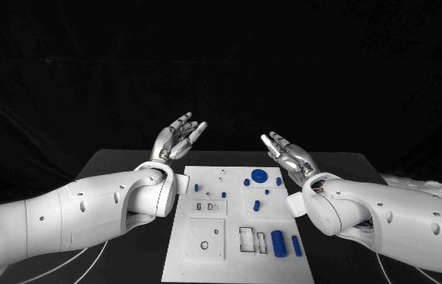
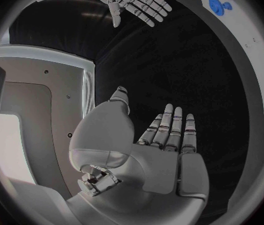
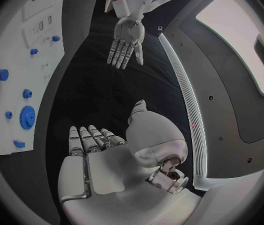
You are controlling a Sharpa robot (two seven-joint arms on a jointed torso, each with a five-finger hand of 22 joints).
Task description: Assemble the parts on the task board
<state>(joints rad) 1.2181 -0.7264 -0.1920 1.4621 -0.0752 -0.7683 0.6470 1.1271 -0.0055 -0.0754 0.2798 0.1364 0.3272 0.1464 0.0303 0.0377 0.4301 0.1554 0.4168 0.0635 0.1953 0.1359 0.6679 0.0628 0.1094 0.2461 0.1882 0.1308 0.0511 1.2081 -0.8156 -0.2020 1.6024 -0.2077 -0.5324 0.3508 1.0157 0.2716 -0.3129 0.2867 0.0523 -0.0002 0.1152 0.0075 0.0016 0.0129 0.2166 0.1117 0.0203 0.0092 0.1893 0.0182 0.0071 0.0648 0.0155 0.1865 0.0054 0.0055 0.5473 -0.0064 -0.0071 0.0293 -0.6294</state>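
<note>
Task board [image 1: 236, 258] lies flat on the black bench [image 1: 120, 163], running between the two forearms and ending just short of the hands. Nearest end of the board: a square plate with a round hole [image 1: 204, 239], and beside it, toward the right arm, a framed slot [image 1: 247, 239], then a thick blue cylinder [image 1: 278, 244] and a slimmer blue bar [image 1: 296, 246] lying lengthwise. Mid-board: a small plate with short slots [image 1: 209, 206], a blue peg [image 1: 255, 205] on the neighbouring plate. Far end, closest to the hands: a blue gear [image 1: 260, 176] with smaller blue pieces [image 1: 279, 181] around it, one small blue piece [image 1: 196, 187] nearer the left wrist. Left hand [image 1: 179, 138] raised above the bench beyond the board's far corner, palm inward, fingers straight and apart, holding nothing. Right hand [image 1: 287, 151] likewise lifted, fingers spread, empty, well apart from the left.
</note>
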